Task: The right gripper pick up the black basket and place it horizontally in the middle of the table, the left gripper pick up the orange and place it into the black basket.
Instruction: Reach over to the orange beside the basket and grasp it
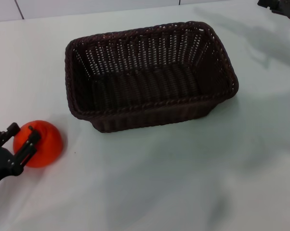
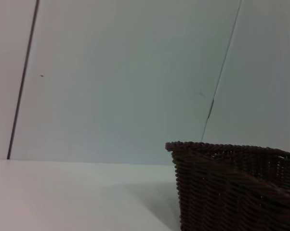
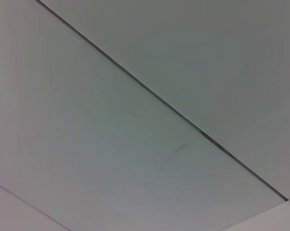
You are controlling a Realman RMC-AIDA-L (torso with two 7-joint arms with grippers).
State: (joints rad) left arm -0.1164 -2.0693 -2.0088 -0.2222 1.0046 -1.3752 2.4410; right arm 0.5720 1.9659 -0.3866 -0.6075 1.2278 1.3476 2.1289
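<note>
The black basket stands upright in the middle of the table, its long side across my view; one corner of it shows in the left wrist view. The orange rests on the table at the front left, apart from the basket. My left gripper is at the orange's left side, open, one finger in front of the fruit and the other at its left edge. My right gripper is at the far right edge of the table, away from the basket.
A pale wall with dark seams stands behind the table. White tabletop lies in front of the basket and to its right.
</note>
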